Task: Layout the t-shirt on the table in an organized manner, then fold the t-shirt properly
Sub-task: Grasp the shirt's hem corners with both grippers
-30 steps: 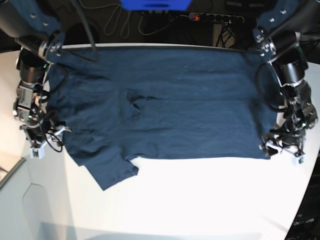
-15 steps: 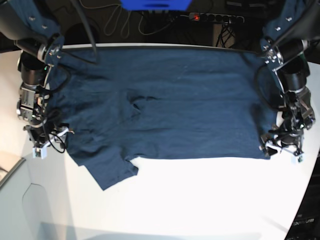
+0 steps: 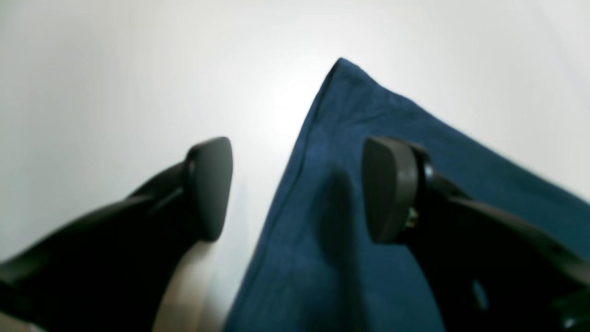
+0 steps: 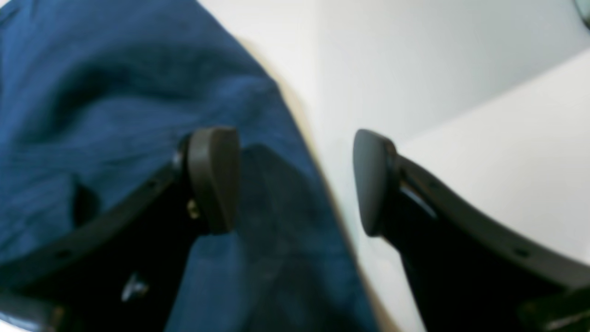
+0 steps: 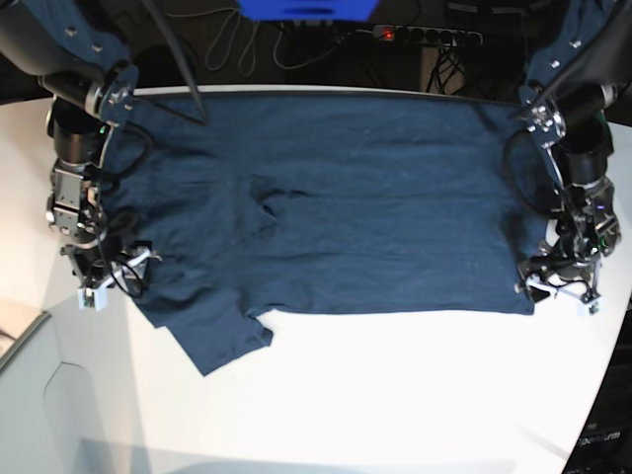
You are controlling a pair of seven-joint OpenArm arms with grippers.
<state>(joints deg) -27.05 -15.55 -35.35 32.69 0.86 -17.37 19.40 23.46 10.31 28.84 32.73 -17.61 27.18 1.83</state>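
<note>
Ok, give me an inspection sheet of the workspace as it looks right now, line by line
Surface: white table, bare along the near side.
Job's things: navy t-shirt spread flat across the far half; one sleeve sticks out at the near corner on the base view's left; a small wrinkle near the middle.
Clutter: nothing seen on the table.
Grippers: left gripper with jaws open, straddling the shirt's side edge near a corner; right gripper with jaws open over the opposite edge; neither has cloth clamped.
Cables: loose wiring on both arms; more cables behind the table.
Surroundings: a power strip with a red light behind the table; pale grey corner piece at near left.
</note>
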